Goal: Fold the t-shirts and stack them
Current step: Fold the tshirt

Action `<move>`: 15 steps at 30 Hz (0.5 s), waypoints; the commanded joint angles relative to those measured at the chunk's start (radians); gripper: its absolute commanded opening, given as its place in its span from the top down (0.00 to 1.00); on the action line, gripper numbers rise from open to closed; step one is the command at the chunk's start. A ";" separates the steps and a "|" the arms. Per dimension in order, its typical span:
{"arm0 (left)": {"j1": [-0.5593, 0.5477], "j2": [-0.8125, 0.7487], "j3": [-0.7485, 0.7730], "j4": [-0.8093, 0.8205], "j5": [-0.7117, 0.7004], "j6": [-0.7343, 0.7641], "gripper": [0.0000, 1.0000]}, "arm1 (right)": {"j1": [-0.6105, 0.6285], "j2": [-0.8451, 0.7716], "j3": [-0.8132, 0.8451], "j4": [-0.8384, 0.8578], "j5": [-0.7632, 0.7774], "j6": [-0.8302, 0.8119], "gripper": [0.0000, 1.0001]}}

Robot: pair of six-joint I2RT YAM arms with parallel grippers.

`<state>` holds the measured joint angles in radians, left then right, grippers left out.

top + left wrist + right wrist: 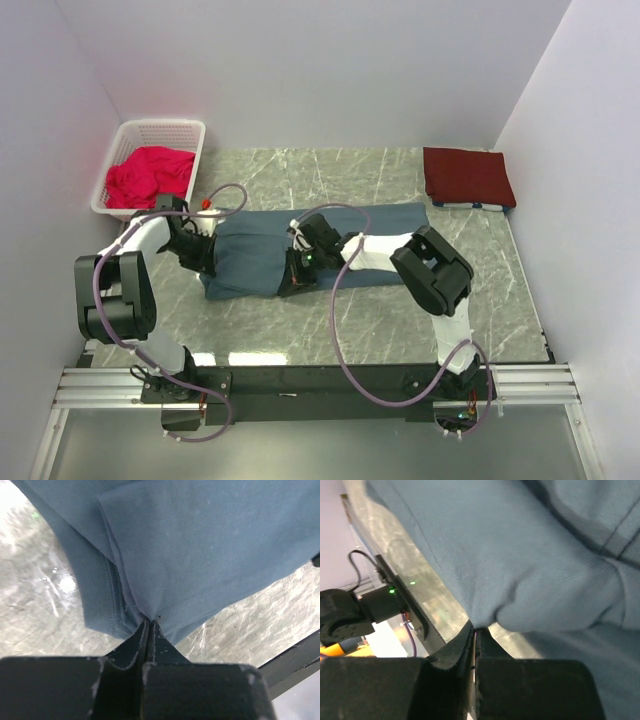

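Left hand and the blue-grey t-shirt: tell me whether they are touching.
Touching. The left wrist view shows the left hand shut on the blue-grey t-shirt, with the stitched hem pinched in it.

right gripper point(474, 630) pinched on blue-grey t-shirt point(520, 555), marble table point(415, 575) beneath

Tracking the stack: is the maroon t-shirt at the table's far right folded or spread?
Folded. The maroon t-shirt lies as a compact rectangle, with another cloth peeking out under its near edge.
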<state>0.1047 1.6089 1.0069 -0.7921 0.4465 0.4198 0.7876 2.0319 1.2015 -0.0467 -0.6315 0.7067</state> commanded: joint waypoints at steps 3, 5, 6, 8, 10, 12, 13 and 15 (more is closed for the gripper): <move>-0.003 -0.018 0.139 -0.061 0.000 -0.015 0.99 | -0.047 -0.113 0.056 0.005 -0.017 -0.038 1.00; -0.003 0.028 0.206 -0.100 0.023 -0.021 0.99 | -0.068 -0.114 0.081 -0.008 -0.023 -0.045 1.00; -0.003 0.028 0.231 -0.113 0.032 -0.024 0.99 | -0.077 -0.111 0.087 -0.012 -0.023 -0.047 1.00; -0.002 0.071 0.275 -0.143 0.064 -0.030 0.99 | -0.090 -0.102 0.110 -0.019 -0.027 -0.055 1.00; -0.003 0.110 0.334 -0.148 0.077 -0.047 0.99 | -0.119 -0.084 0.121 -0.021 -0.034 -0.055 1.00; -0.002 0.134 0.387 -0.154 0.090 -0.064 0.99 | -0.137 -0.061 0.147 -0.025 -0.039 -0.056 1.00; -0.003 0.163 0.404 -0.156 0.095 -0.070 0.99 | -0.145 -0.053 0.158 -0.028 -0.040 -0.058 1.00; -0.003 0.192 0.458 -0.159 0.107 -0.088 0.99 | -0.165 -0.033 0.181 -0.030 -0.042 -0.067 1.00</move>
<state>0.1024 1.7672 1.3846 -0.9211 0.5102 0.3698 0.6464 1.9869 1.3293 -0.0704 -0.6590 0.6640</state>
